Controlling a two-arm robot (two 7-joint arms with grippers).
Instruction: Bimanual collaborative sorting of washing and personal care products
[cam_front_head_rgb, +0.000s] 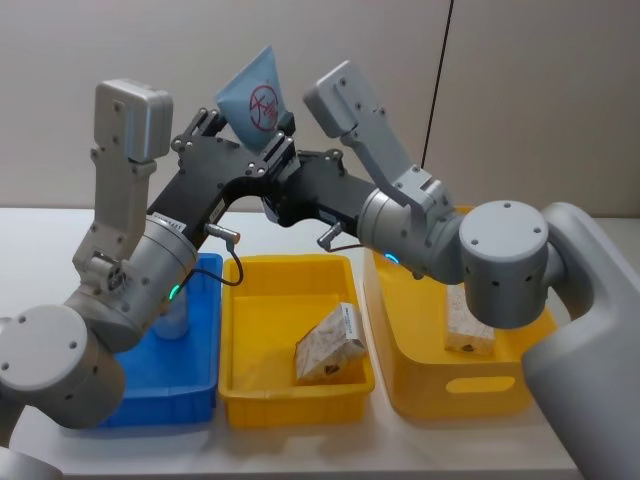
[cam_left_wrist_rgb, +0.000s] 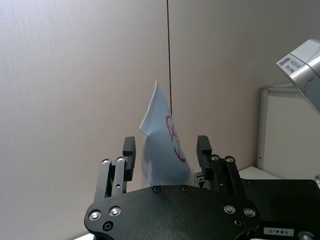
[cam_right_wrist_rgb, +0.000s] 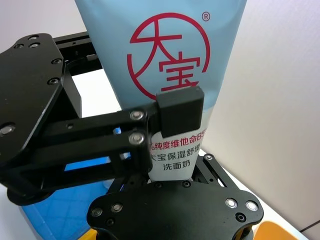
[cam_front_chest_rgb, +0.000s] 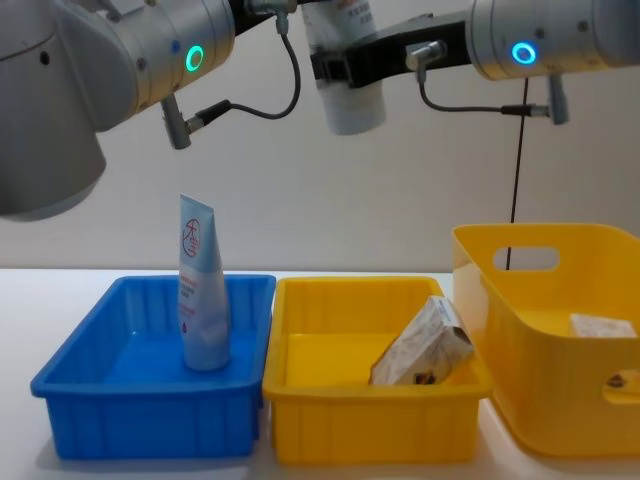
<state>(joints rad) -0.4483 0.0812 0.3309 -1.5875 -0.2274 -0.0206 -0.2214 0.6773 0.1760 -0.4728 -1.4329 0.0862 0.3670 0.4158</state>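
Observation:
A pale blue squeeze tube with a red logo is held high above the bins, cap end down. My right gripper is shut on its lower, white-labelled part. My left gripper is open, with one finger on each side of the tube and a narrow gap on both sides. Its pad lies across the tube's front in the right wrist view. A second tube stands upright in the blue bin. One patterned box leans in the middle yellow bin, another lies in the large yellow bin.
Three bins sit side by side on the white table: the blue bin on the left, a yellow bin in the middle and a taller yellow bin on the right. A wall with a thin black cable stands close behind.

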